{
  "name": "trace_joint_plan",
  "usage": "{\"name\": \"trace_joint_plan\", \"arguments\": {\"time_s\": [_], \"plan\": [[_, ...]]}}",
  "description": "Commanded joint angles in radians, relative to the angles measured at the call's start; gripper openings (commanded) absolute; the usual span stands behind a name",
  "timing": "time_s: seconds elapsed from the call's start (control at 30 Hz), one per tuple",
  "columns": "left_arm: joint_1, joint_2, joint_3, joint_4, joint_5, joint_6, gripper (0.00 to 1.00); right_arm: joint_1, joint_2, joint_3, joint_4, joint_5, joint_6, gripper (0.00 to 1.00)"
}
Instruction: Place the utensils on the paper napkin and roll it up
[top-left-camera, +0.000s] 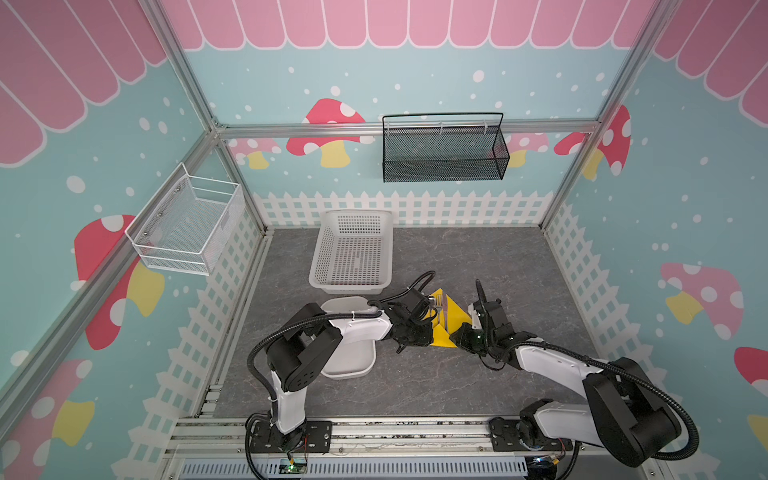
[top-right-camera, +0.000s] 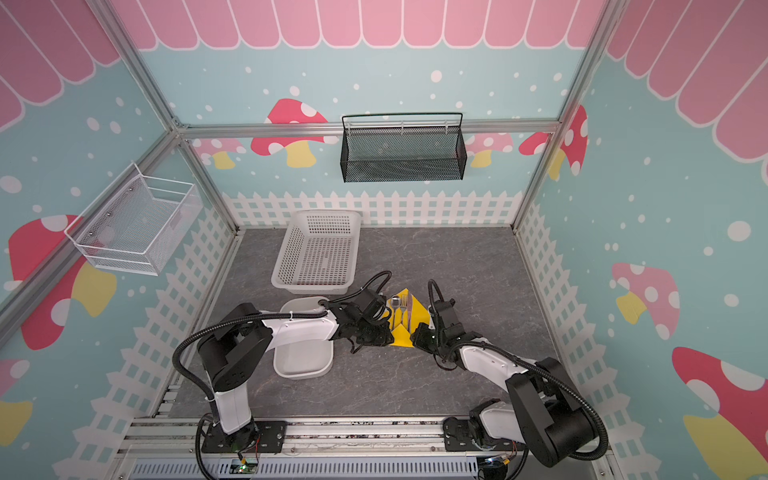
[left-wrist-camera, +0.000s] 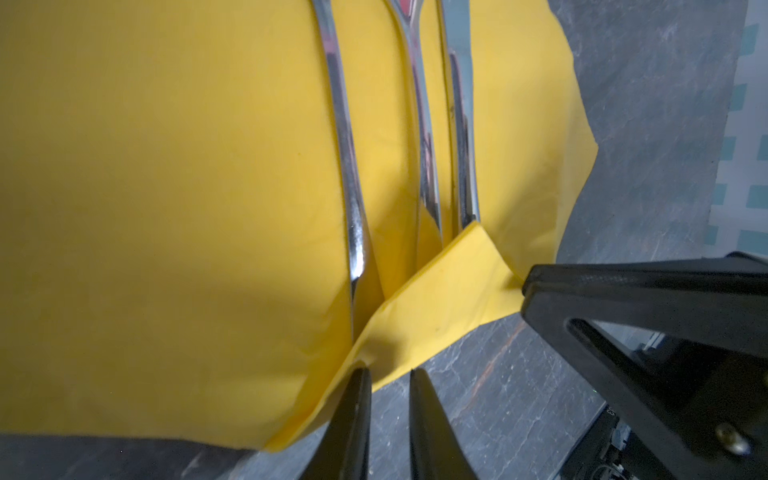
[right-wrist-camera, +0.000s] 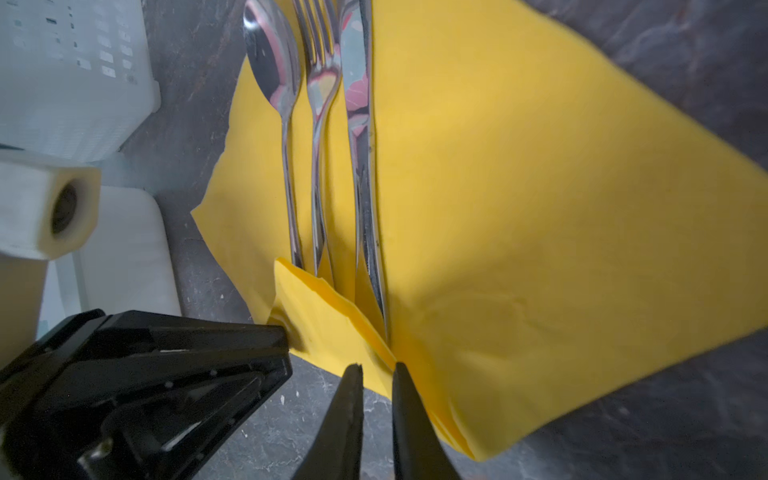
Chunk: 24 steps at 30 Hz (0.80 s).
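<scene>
The yellow paper napkin (top-left-camera: 457, 313) (top-right-camera: 417, 313) lies cornerwise on the grey table. On it lie the utensils side by side: spoon (right-wrist-camera: 272, 54), fork (right-wrist-camera: 320, 62) and knife (right-wrist-camera: 357, 83). Its near corner is folded up as a flap (left-wrist-camera: 436, 299) (right-wrist-camera: 328, 328) over the handle ends (left-wrist-camera: 351, 187). My left gripper (left-wrist-camera: 388, 370) (top-left-camera: 432, 338) is nearly shut on one end of the fold. My right gripper (right-wrist-camera: 377, 365) (top-left-camera: 454, 338) pinches the other end, with only a narrow gap between its fingers.
A white perforated basket (top-left-camera: 320, 253) stands to the back left of the napkin. Under my left arm lies a white oblong tray (top-left-camera: 353, 361). A black mesh basket (top-left-camera: 444, 149) hangs on the back wall and a white wire basket (top-left-camera: 187, 224) on the left wall.
</scene>
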Motion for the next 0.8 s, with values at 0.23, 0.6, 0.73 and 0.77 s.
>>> {"name": "trace_joint_plan", "arguments": {"time_s": [0.23, 0.6, 0.73, 0.77], "plan": [[-0.006, 0.022, 0.025, -0.017, -0.009, 0.008, 0.2, -0.005, -0.023, 0.056, -0.102, -0.052, -0.113, 0.18], [-0.005, 0.032, 0.035, -0.017, 0.001, -0.007, 0.2, -0.004, 0.056, 0.068, -0.139, -0.01, -0.127, 0.17], [-0.005, 0.032, 0.04, -0.02, 0.0, -0.011, 0.2, -0.005, 0.067, 0.072, -0.185, 0.06, -0.114, 0.17], [-0.005, 0.031, 0.04, -0.021, -0.002, -0.01, 0.2, -0.005, 0.064, 0.069, -0.187, 0.059, -0.112, 0.17]]}}
